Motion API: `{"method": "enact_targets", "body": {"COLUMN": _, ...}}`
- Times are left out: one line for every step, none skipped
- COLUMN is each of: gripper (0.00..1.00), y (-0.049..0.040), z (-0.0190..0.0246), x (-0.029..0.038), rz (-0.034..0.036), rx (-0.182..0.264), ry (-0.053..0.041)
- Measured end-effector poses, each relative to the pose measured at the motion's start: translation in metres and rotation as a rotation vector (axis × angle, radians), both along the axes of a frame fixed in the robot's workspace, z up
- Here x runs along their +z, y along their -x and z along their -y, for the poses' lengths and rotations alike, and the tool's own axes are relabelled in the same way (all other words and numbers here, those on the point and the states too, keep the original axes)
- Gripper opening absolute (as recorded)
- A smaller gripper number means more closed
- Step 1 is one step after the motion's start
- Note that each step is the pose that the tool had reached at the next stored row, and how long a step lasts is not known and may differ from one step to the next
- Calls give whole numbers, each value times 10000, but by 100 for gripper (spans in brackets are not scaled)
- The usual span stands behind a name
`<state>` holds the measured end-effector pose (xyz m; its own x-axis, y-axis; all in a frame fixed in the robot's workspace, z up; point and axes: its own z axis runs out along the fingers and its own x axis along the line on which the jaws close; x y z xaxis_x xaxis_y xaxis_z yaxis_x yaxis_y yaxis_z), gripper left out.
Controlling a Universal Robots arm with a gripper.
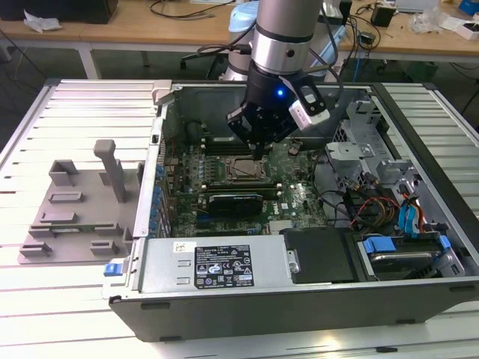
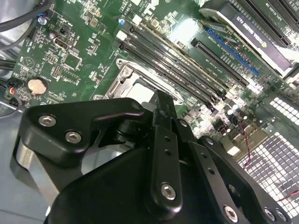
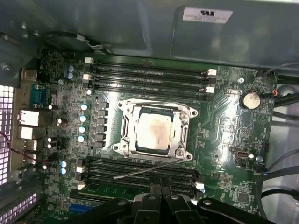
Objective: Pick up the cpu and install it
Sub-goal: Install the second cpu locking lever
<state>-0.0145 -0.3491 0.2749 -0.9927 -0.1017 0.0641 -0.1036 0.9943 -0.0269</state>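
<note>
Open computer case (image 1: 224, 278) lying on its side on a white slatted table (image 1: 82, 105), motherboard (image 1: 299, 196) exposed. Arm reaches down into the case; gripper (image 1: 258, 153) hangs just above the board, close over the CPU socket (image 1: 241, 171) in the exterior view. The cpu (image 3: 153, 131) sits flat inside the socket frame (image 3: 185, 138) in the first wrist view, silvery top face up with a faint brownish stain, square to the frame and level with it. Gripper (image 3: 159, 189) shows in that view as black linkage beside the lower bank of memory slots (image 3: 140, 169); nothing sits between the fingers, and they look drawn together, tips close. In the second wrist view the gripper (image 2: 161, 100) body blocks most of the socket; a corner of the metal frame (image 2: 126, 77) and a sliver of the cpu (image 2: 144, 91) show past it. Grey plastic tray (image 1: 75, 206) with upright blocks sits on the table, on the exterior view's left of the case, well apart from the arm. Black graphics card (image 1: 236, 202) lies beyond the lower bank of memory slots from the socket.
</note>
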Motion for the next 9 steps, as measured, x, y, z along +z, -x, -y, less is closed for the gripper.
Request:
{"method": "enact_targets", "body": {"gripper": 11, "y": 0, "z": 4, "x": -4, "rz": 1, "rx": 0, "ry": -1}}
{"method": "enact_targets", "body": {"gripper": 11, "y": 0, "z": 10, "x": -9, "rz": 1, "rx": -1, "ry": -2}}
{"method": "enact_targets", "body": {"gripper": 11, "y": 0, "z": 13, "x": -13, "rz": 2, "rx": -1, "ry": -3}}
{"method": "enact_targets", "body": {"gripper": 11, "y": 0, "z": 16, "x": -17, "rz": 1, "rx": -1, "ry": -2}}
{"method": "enact_targets", "body": {"gripper": 11, "y": 0, "z": 20, "x": -21, "rz": 1, "rx": 0, "ry": 0}}
{"method": "enact_targets", "body": {"gripper": 11, "y": 0, "z": 24, "x": -28, "rz": 0, "rx": 0, "ry": 1}}
{"method": "enact_targets", "body": {"gripper": 11, "y": 0, "z": 26, "x": -35, "rz": 0, "rx": 0, "ry": 0}}
{"method": "enact_targets", "body": {"gripper": 11, "y": 0, "z": 33, "x": -46, "rz": 0, "rx": 0, "ry": 0}}
{"method": "enact_targets", "body": {"gripper": 11, "y": 0, "z": 37, "x": -55, "rz": 0, "rx": 0, "ry": 0}}
